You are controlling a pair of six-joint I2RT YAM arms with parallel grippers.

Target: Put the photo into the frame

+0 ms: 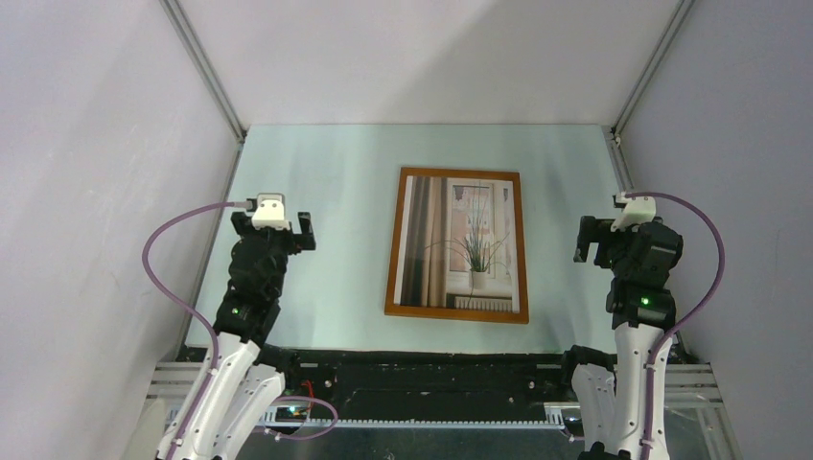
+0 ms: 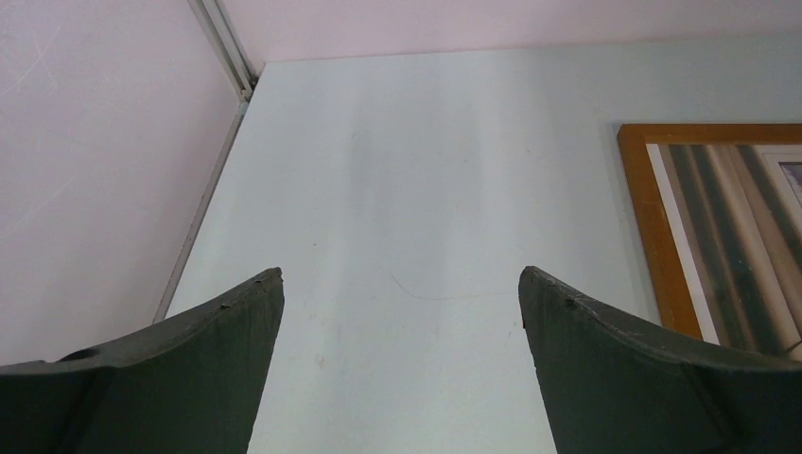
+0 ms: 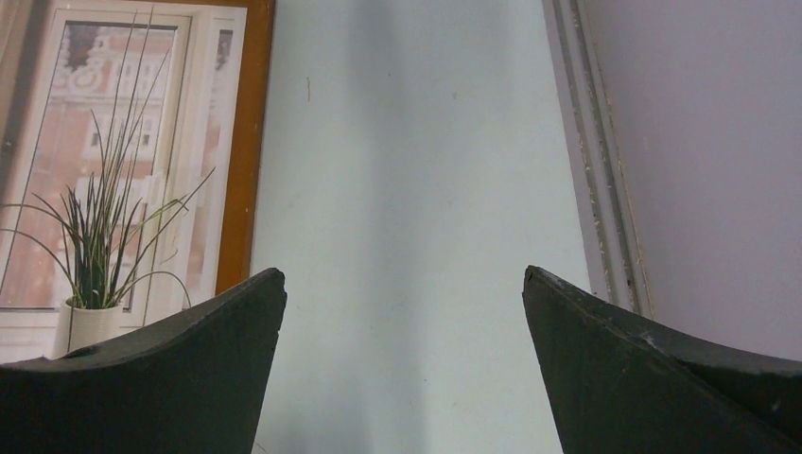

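Observation:
The photo [image 1: 460, 240], a potted grass plant by a window with striped curtains, lies face up in the middle of the table inside the narrow brown wooden frame [image 1: 455, 315]. My left gripper [image 1: 272, 222] hovers well to the left of it, open and empty. The left wrist view shows that gripper [image 2: 400, 274] over bare table, with the frame's corner [image 2: 653, 218] and the photo [image 2: 738, 218] off to the right. My right gripper [image 1: 621, 235] hangs to the right of the frame, also open and empty [image 3: 404, 272]. Its view has the frame's edge [image 3: 248, 142] and the photo [image 3: 104, 170] on the left.
The pale green table [image 1: 336, 240] is boxed in by white walls on the left, back and right. Metal corner rails [image 1: 206, 67] run along the side walls. A rail [image 3: 591, 189] also runs beside the right gripper. Both arm bases stand at the near edge.

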